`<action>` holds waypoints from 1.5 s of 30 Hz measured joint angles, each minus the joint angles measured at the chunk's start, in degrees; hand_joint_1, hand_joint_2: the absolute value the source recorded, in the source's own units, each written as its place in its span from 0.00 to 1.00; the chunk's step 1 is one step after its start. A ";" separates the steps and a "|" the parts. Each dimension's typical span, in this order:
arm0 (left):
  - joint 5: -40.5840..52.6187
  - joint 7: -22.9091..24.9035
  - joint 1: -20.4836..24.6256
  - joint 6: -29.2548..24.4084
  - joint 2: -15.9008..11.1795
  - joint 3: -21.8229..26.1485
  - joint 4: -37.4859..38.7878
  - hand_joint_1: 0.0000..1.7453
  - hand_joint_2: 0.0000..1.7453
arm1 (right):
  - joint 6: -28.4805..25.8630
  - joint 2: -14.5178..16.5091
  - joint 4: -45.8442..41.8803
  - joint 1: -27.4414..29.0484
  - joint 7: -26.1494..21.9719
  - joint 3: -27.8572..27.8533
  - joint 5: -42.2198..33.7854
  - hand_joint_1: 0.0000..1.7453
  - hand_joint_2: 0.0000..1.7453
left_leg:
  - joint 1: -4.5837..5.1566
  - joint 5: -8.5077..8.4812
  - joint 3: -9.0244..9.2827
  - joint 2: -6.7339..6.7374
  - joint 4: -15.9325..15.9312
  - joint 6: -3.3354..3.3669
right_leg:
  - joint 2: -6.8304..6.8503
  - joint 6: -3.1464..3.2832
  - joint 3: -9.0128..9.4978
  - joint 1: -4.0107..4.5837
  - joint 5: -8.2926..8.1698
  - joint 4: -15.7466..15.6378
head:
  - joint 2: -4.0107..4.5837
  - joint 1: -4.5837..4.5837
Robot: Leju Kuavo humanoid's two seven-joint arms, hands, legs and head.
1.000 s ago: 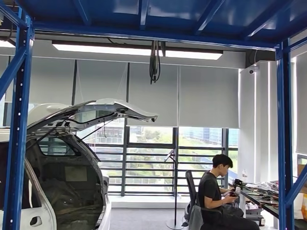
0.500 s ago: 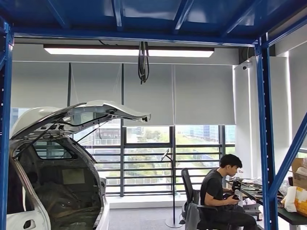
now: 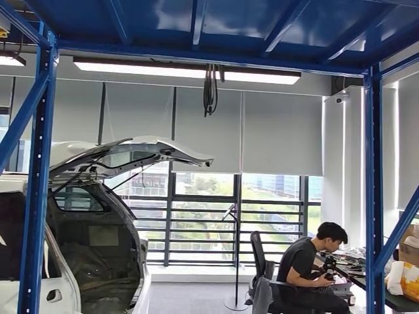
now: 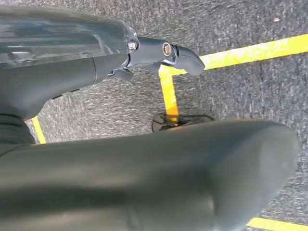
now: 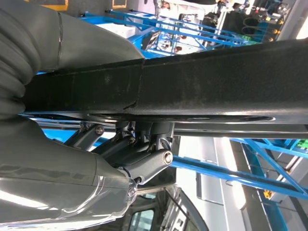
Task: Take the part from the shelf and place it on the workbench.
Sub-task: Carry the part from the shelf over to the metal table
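My right hand (image 5: 83, 183) holds a long black bar-shaped part (image 5: 218, 82); its dark fingers (image 5: 145, 161) curl around the part from one side and the thick thumb lies along the other. My left hand (image 4: 80, 67) hangs over grey carpet with yellow floor lines (image 4: 250, 50). One dark finger (image 4: 171, 52) is stretched out, the thumb (image 4: 152, 173) lies apart from it, and nothing is in the hand.
Blue rack posts (image 3: 36, 176) (image 3: 374, 196) and a blue roof frame stand around me. A white car (image 3: 99, 222) with its tailgate raised is at the left. At the right a person (image 3: 311, 268) sits at a cluttered table (image 3: 368, 278) with a cardboard box (image 3: 409, 252).
The whole head view has swayed: first one way, then back, so the camera has moved. The posts have shifted against the car and the seated person.
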State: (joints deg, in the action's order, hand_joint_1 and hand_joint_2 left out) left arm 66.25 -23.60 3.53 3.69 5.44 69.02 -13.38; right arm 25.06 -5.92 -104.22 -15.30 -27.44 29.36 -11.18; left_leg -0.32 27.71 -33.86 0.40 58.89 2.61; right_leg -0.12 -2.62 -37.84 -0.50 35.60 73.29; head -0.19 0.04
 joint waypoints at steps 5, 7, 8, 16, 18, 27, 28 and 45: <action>0.07 -0.08 0.06 0.00 0.07 0.00 0.03 0.00 1.00 | -0.02 0.00 -1.06 -0.05 -0.28 -0.35 0.21 1.00 1.00 | 0.17 -1.65 -1.16 -0.03 -0.09 -0.73 | -0.13 2.34 10.63 1.12 -3.89 -16.60 | -0.01 0.02; 0.17 -0.13 0.04 0.00 0.04 0.00 0.04 0.00 1.00 | 0.02 0.01 -1.53 -0.01 -0.29 -0.49 0.21 1.00 1.00 | -0.04 -2.28 -1.51 -0.05 -0.25 -1.40 | -0.05 2.87 10.52 1.21 -4.66 -17.54 | -0.01 0.02; 0.22 -0.15 0.01 0.00 0.00 0.00 0.04 0.00 1.00 | 0.07 0.02 -1.70 -0.01 -0.30 -0.51 0.21 1.00 1.00 | -0.07 -1.72 -1.77 -0.10 0.01 -1.67 | 0.12 3.25 10.28 1.12 -5.32 -17.93 | 0.00 0.02; 0.72 -0.23 -0.02 0.03 -0.25 -0.01 0.04 0.00 1.00 | 0.90 0.07 -2.50 0.56 -0.72 -0.43 0.19 1.00 1.00 | -1.19 5.71 -1.99 -0.25 12.30 -3.86 | 0.92 3.35 4.35 0.36 -9.43 -17.16 | 0.00 0.02; 0.99 -0.35 0.07 -0.03 -0.33 -0.02 0.04 0.00 1.00 | 0.99 0.08 -2.89 0.55 -0.86 -0.43 0.05 1.00 1.00 | -1.58 4.04 3.17 -0.35 4.85 -4.33 | 0.87 2.72 2.46 0.12 -9.82 -15.60 | 0.00 0.02; 2.38 -0.95 0.00 -0.39 -1.20 -0.14 0.04 0.00 1.00 | 0.95 0.15 -4.89 0.69 -1.00 -0.90 -0.45 1.00 1.00 | -0.93 2.15 2.75 -0.15 -0.38 -0.66 | 0.60 0.07 -2.00 -0.34 -1.42 -4.53 | 0.01 0.00; 2.52 -0.99 -0.02 -0.28 -1.34 -0.18 0.04 0.00 1.00 | 0.90 0.16 -5.15 0.82 -1.01 -0.96 -0.45 1.00 1.00 | -0.72 1.56 2.02 -0.09 -0.35 -0.52 | 0.59 0.06 -2.40 -0.34 0.28 -1.12 | 0.02 0.00; 2.93 1.25 -1.01 -0.04 -2.55 -0.19 0.07 0.00 1.00 | 0.90 -0.13 -7.88 4.72 -3.61 -4.22 0.93 1.00 1.00 | -0.65 5.57 -6.43 -0.30 14.96 -3.45 | 2.70 4.59 8.74 1.25 -6.94 -18.97 | -0.01 0.02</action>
State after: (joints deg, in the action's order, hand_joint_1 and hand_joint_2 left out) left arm 69.18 -22.35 2.52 3.65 2.89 68.84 -13.31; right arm 25.96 -6.05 -112.10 -10.58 -31.05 25.15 -10.25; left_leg -0.97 33.28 -40.29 0.11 73.85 -0.84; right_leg 2.58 1.96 -29.10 0.75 28.66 54.32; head -0.20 0.07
